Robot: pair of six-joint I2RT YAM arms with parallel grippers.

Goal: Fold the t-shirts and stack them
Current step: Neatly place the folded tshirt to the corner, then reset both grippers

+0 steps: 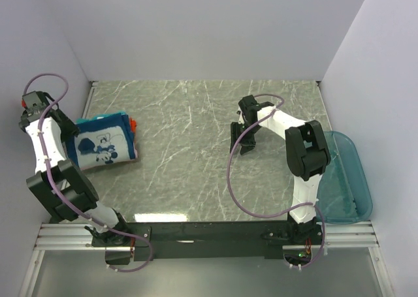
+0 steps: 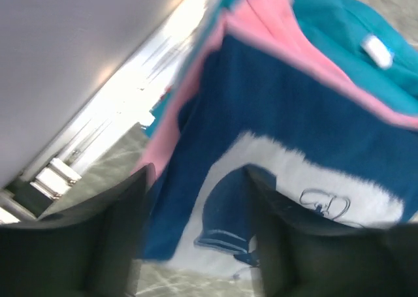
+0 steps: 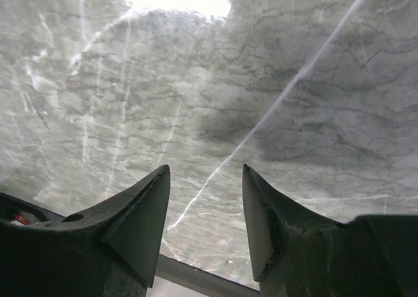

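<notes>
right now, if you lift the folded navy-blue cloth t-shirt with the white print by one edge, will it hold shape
Probably not: the navy-blue t-shirt is soft cloth, so it likely droops and unfolds. It lies loose on a pink cloth t-shirt, so a push may slide it off.

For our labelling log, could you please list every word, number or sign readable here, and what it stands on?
No legible text in any view.
Navy t-shirt: white cartoon print, no letters made out.
Teal t-shirt: small white tag, too blurred to read.
</notes>
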